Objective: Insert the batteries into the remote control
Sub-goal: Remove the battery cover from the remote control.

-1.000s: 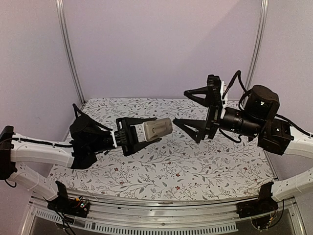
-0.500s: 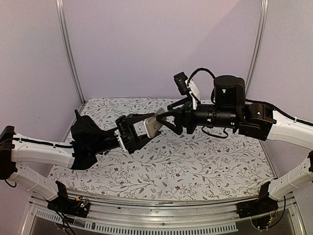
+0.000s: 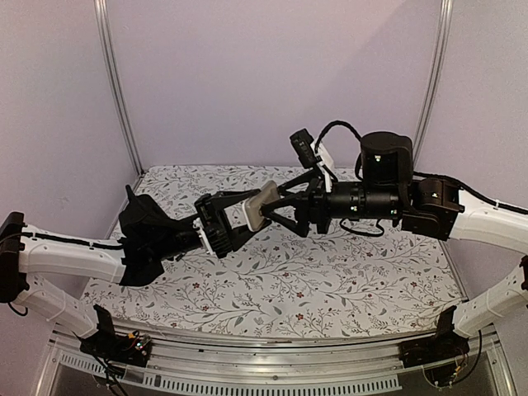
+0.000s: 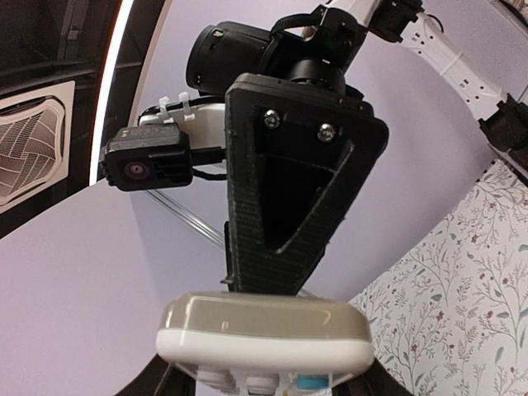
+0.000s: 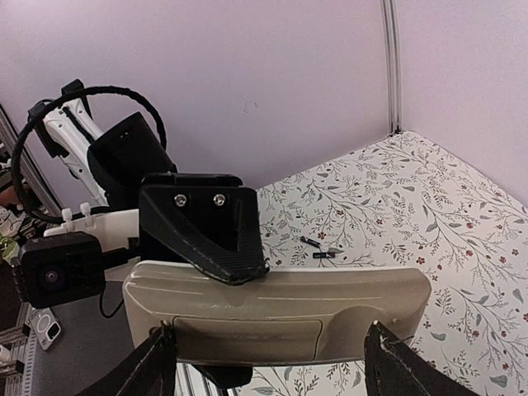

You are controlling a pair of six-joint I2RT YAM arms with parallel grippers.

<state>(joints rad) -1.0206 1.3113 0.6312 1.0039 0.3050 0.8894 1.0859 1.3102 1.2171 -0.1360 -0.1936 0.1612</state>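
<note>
- Left hand pinches the remote control mid-air, centre frame.
- Right hand straddles it; it does not grip yet.
- Batteries lie on the surface.
- Opposed pulling could twist the remote loose.

From above and behind the arm bases, the top external camera looks down toward the far wall. It takes in the whole flowered table, with the left arm and right arm meeting in mid-air over it. The left wrist camera sits very near the remote control, facing right and upward along the right arm. The right wrist camera faces the opposite way, leftward, equally near the handset's tan back, with a stretch of table beyond. All three views share the remote control, and each wrist view catches the other's lens.
</note>
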